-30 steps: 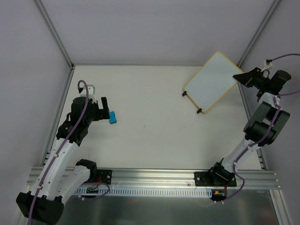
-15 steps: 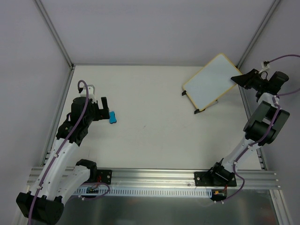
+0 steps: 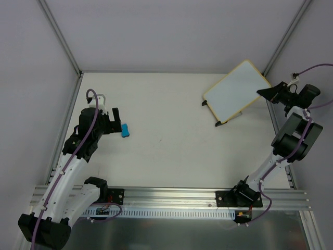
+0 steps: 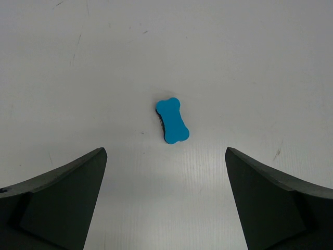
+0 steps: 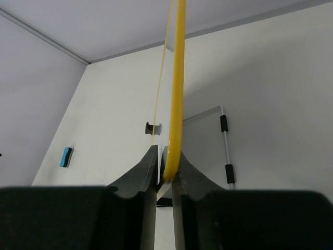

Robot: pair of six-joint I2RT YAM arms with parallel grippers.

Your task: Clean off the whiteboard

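Observation:
The whiteboard (image 3: 235, 92), white with a yellow-tan rim, is tilted up off the table at the back right, its two black feet toward the table's middle. My right gripper (image 3: 266, 92) is shut on its right edge; the right wrist view shows the yellow rim (image 5: 177, 88) edge-on between the fingers. A small blue bone-shaped eraser (image 3: 125, 130) lies on the table at the left. My left gripper (image 3: 115, 121) is open just left of it; in the left wrist view the eraser (image 4: 172, 120) lies ahead of the spread fingers, untouched.
The white table (image 3: 166, 151) is walled by grey panels with metal corner posts at back left (image 3: 60, 36) and back right (image 3: 283, 41). An aluminium rail (image 3: 171, 200) runs along the near edge. The board's wire stand (image 5: 225, 146) shows in the right wrist view.
My right gripper has moved down a little with the whiteboard's edge. The left arm and the eraser have not moved.

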